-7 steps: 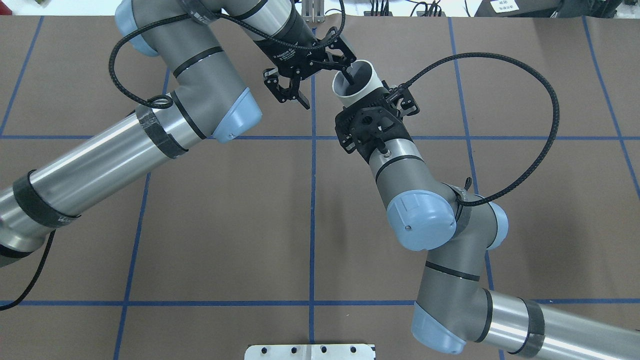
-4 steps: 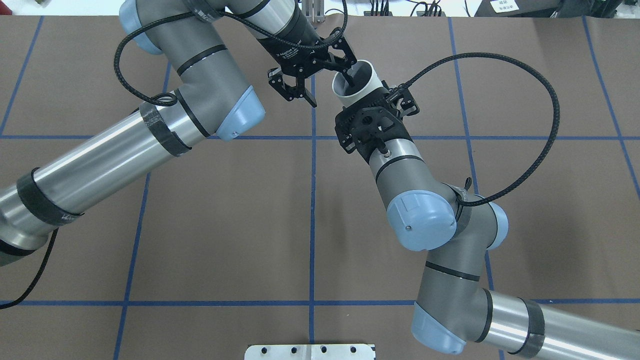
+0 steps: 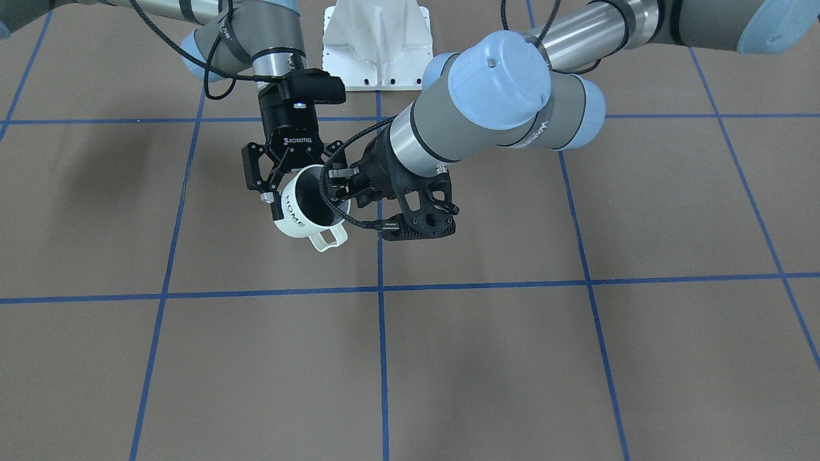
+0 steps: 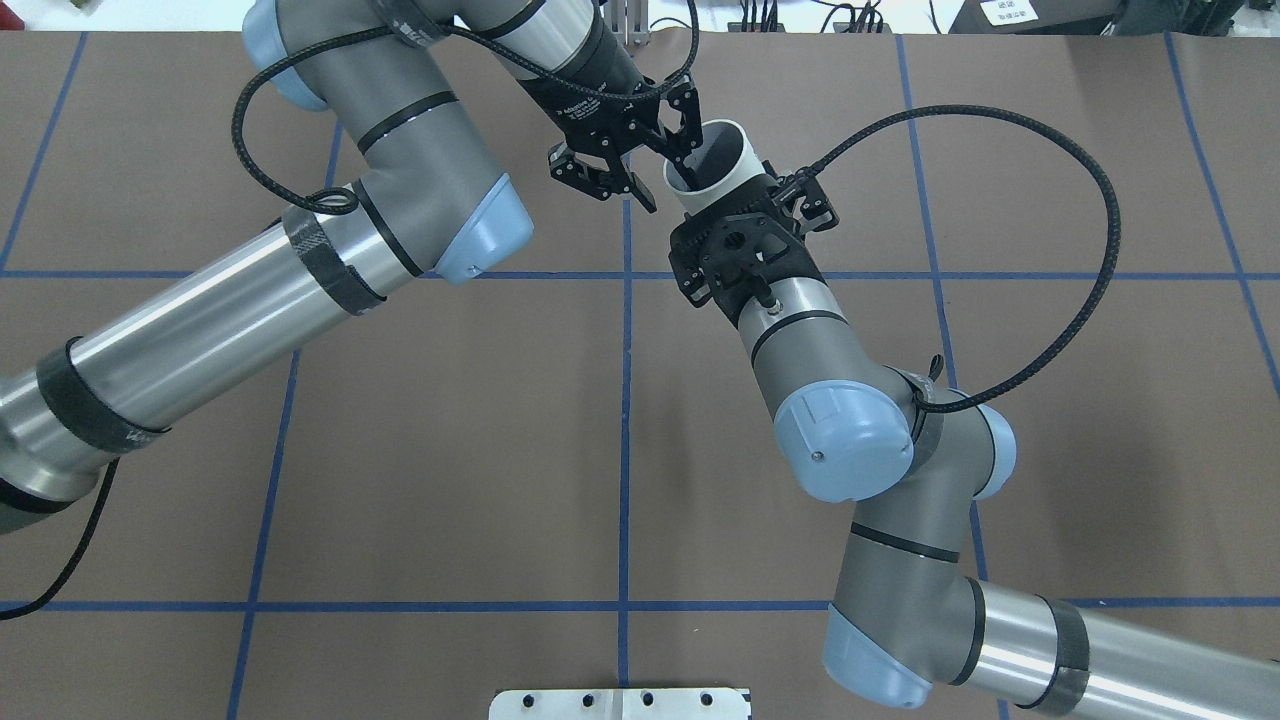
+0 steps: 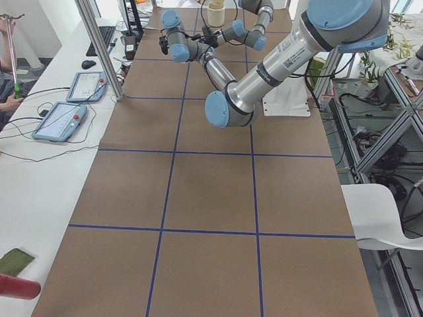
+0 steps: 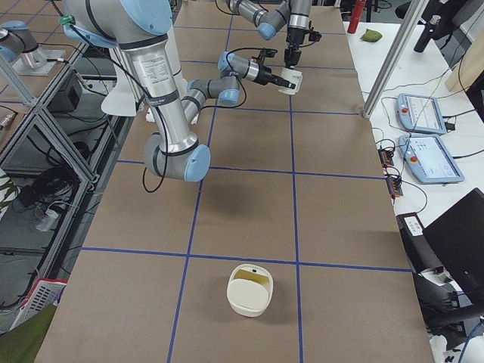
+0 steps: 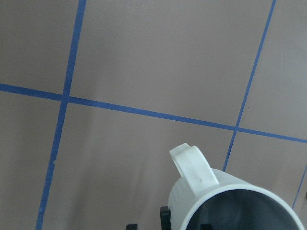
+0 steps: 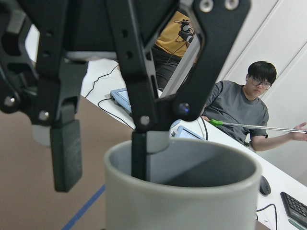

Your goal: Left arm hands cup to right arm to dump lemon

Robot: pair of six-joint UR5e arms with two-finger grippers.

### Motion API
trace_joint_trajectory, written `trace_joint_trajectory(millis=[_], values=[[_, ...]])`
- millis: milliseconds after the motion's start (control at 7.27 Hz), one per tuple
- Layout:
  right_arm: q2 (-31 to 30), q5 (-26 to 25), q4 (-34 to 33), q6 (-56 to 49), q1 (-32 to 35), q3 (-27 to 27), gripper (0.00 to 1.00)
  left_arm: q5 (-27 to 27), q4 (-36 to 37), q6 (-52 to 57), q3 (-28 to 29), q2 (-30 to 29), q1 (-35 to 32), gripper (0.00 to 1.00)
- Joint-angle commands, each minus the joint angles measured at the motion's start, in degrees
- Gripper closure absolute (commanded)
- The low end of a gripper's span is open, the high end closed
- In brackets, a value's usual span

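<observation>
left pincer (image 4: 668, 192) edged nearer cup (image 4: 745, 155), open astride rim | right pincer (image 4: 738, 195) grips tilted cup

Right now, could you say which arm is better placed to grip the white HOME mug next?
Left. The left gripper is open astride the rim of the white HOME mug, one finger inside and one outside, so it need only close. The right gripper holds the mug aloft.

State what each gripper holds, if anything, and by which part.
Right gripper: the cup, fingers on opposite sides of its outer wall. Left gripper: nothing; open, one finger inside the cup's mouth.
</observation>
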Motion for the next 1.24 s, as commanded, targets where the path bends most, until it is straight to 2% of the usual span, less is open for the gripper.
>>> trace_joint_trajectory(millis=[0, 826, 1101], values=[[0.0, 0.0, -0.1, 0.1, 0.0, 0.0, 0.94, -0.1, 0.0, 0.0, 0.0, -0.2, 0.2, 0.59], [0.0, -0.1, -0.1, 0.8, 0.0, -0.1, 0.92, -0.1, -0.1, 0.2, -0.1, -0.4, 0.2, 0.68], [0.0, -0.1, -0.1, 0.8, 0.0, -0.1, 0.92, -0.1, 0.0, 0.2, -0.1, -0.6, 0.2, 0.68]])
